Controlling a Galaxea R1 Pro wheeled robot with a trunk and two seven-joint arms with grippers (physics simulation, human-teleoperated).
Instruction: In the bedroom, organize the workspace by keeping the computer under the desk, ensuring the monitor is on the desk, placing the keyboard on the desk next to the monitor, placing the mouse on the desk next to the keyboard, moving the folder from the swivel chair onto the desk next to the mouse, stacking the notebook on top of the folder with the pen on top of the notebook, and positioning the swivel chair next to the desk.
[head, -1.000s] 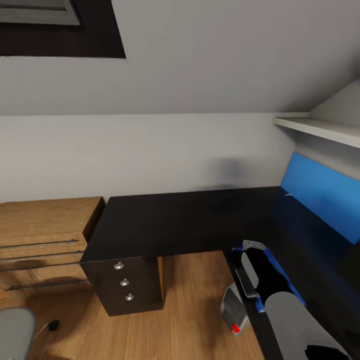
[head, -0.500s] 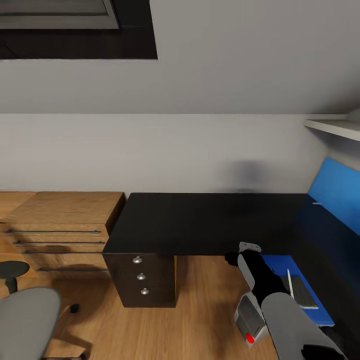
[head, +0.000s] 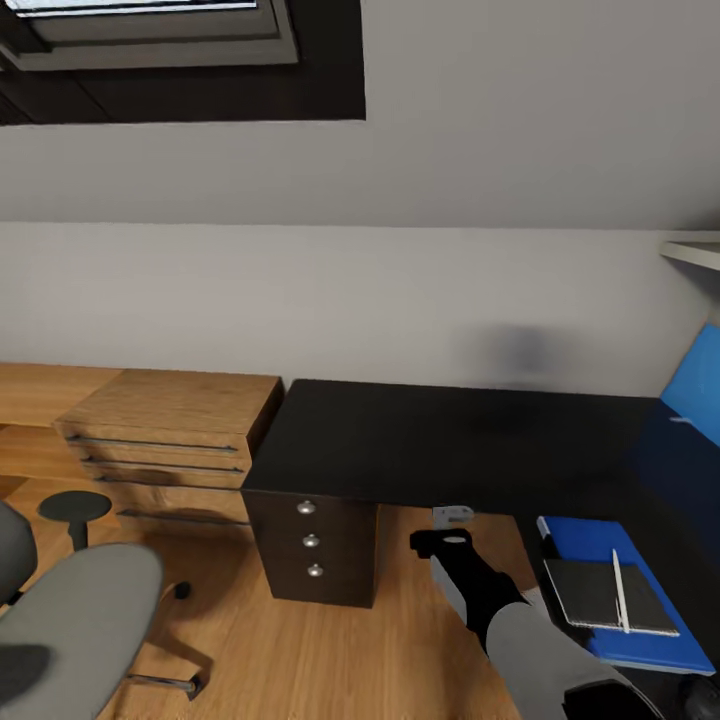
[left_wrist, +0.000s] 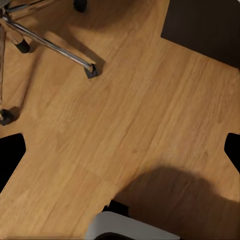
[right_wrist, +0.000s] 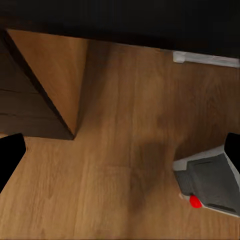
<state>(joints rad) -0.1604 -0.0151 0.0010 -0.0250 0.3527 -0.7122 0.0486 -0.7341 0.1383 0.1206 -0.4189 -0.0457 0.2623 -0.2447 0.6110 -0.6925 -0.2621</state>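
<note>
1. Done: folder (head: 640, 640) on the surface (head: 440, 440), notebook (head: 605, 595) stacked, pen (head: 619, 590) on top.
2. Computer (right_wrist: 212, 182) on floor, just beyond right fingers (right_wrist: 120, 150), which are spread wide, empty.
3. Left fingers (left_wrist: 120, 150) wide over floor; swivel chair (head: 70, 620) apart from surface, not positioned.
4. Monitor, keyboard, mouse: can't judge.

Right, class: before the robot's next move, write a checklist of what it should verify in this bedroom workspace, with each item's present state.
1. Notebook lies on folder: ok.
2. Pen lies on notebook: ok.
3. Swivel chair next to desk: not ok, it stands apart.
4. Computer under desk: cannot tell; it stands on the floor.
5. Left gripper and right gripper open, empty: ok.
</note>
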